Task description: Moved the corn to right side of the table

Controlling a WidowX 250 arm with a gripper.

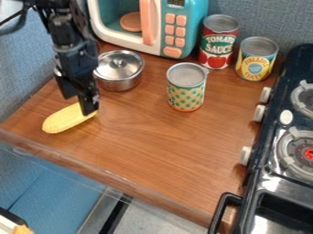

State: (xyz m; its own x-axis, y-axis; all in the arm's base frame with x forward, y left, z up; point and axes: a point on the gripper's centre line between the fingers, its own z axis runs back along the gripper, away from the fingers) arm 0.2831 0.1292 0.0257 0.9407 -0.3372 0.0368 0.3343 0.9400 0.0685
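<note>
Camera view: dotted can near pot; claw at corn, its hold I can't tell.

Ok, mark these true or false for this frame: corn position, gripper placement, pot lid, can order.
1. The corn lies on the left part of the table. True.
2. The gripper is down at the corn's end nearer the stove. True.
3. The pot has no lid. False: a lid sits on the pot.
4. The dotted can is right of the yellow-labelled can. False: the dotted can stands left of the yellow-labelled can.
</note>
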